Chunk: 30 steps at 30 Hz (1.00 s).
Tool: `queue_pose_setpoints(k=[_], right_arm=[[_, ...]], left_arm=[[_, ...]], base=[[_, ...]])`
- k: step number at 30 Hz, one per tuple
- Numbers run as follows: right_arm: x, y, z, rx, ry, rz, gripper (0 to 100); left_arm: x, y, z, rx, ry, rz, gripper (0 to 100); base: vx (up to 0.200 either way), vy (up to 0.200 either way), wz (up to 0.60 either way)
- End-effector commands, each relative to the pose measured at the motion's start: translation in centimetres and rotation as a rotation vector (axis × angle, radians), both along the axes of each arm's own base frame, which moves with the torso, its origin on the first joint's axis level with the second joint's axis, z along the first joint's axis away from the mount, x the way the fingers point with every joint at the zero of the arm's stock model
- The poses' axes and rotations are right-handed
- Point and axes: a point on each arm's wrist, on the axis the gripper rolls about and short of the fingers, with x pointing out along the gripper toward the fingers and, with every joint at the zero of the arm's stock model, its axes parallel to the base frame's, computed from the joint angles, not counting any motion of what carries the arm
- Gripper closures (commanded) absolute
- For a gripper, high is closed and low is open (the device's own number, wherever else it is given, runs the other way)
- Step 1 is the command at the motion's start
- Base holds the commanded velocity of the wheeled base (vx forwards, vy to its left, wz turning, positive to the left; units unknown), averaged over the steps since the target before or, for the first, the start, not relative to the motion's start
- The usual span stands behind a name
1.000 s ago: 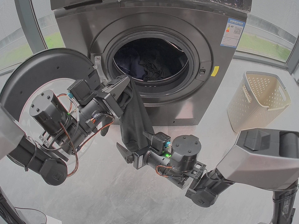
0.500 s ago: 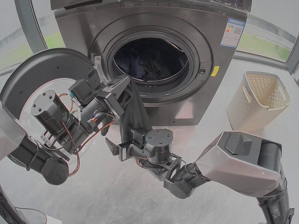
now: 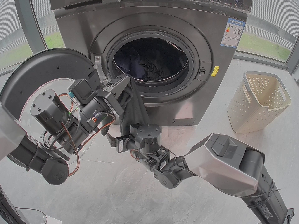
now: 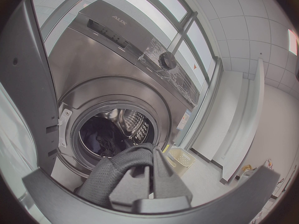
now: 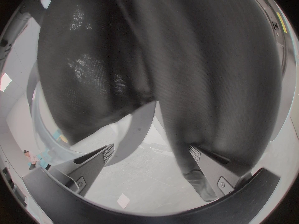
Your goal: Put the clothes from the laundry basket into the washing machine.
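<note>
Having swung leftward, the right gripper (image 5: pixel 151 149) brackets with spread jaws the hanging tail of the dark grey garment (image 3: pixel 134 112), which the left gripper (image 3: pixel 123 84) clamps just below the washing machine's (image 3: pixel 193 87) mouth; a mistimed close could leave fabric draped over the rim.

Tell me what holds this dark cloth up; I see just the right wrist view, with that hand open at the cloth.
Observer: The left hand is shut on the top of the cloth, just before the opening of the washer.
Reviewer: Anything inside the washer?
Observer: Yes, dark clothes lie inside; the door stands open.
Reviewer: And the basket?
Observer: The basket sits tilted, right of the washer; no clothes show in it.
</note>
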Motion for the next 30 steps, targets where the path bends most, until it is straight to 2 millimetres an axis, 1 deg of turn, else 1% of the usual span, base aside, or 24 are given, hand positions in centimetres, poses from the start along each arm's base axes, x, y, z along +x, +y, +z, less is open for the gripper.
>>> queue_pose_setpoints(k=[1,5,7,8,14,20,26,27,30], right_arm=[[1.9,-1.3,-2.4,-0.046,0.005,-0.048,0],[2.3,-2.5,-2.0,-0.067,-0.002,-0.072,0],[2.3,-2.7,-1.7,-0.066,-0.003,-0.076,0],[2.3,-3.2,-0.8,-0.062,-0.009,-0.098,0],[4.1,-5.1,-1.0,-0.096,-0.027,-0.150,0],[4.8,-5.7,-1.1,-0.101,-0.031,-0.168,0],[4.8,-5.8,-1.1,-0.103,-0.032,-0.171,0],[4.7,-5.8,-0.9,-0.102,-0.033,-0.171,100],[4.6,-5.8,-0.7,-0.097,-0.039,-0.170,100]], left_arm=[[0.0,0.1,0.1,-0.003,-0.002,0.003,100],[0.1,0.1,0.0,0.000,0.002,0.004,100],[0.1,0.1,-0.1,0.000,0.003,0.004,100],[0.1,0.1,-0.1,0.000,0.003,0.004,100],[0.1,0.1,-0.1,0.001,0.005,0.004,100],[0.1,0.1,-0.2,0.002,0.006,0.004,100],[0.1,0.1,-0.2,0.003,0.007,0.004,100],[0.1,0.2,-0.3,0.004,0.010,0.006,100],[0.1,0.2,-0.3,0.004,0.010,0.006,100]], base=[[0.000,0.000,0.00],[0.000,0.000,0.00],[0.000,0.000,0.00],[0.000,0.000,0.00],[0.000,0.000,0.00],[0.000,0.000,0.00],[0.000,0.000,0.00],[0.000,0.000,0.00],[0.000,0.000,0.00]])
